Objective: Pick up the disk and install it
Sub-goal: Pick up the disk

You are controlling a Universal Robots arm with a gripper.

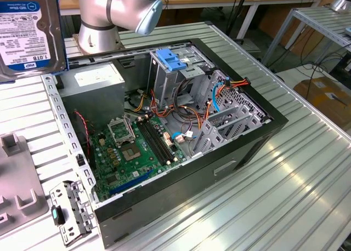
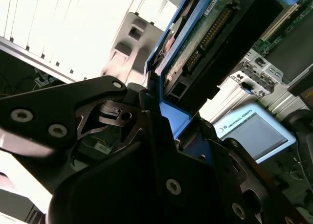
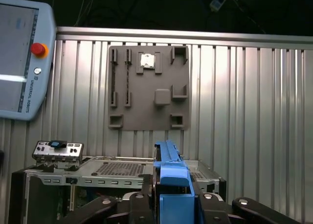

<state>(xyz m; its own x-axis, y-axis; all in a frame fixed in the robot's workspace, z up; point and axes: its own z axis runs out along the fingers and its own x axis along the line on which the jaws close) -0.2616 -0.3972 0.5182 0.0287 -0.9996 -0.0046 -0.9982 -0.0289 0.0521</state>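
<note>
The end effector [image 3: 173, 202] was closed on the blue-railed hard drive [image 1: 24, 32], at upper left of the exterior view.

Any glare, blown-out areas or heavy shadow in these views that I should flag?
Second wrist view: the ribbed table is blown out to near white, while the tool gripping the disk sits in deep shadow. First wrist view: even light on the table, blackness beyond its edge. Exterior view: soft streaky sheen on the table, computer case evenly lit, no harsh glare.
</note>
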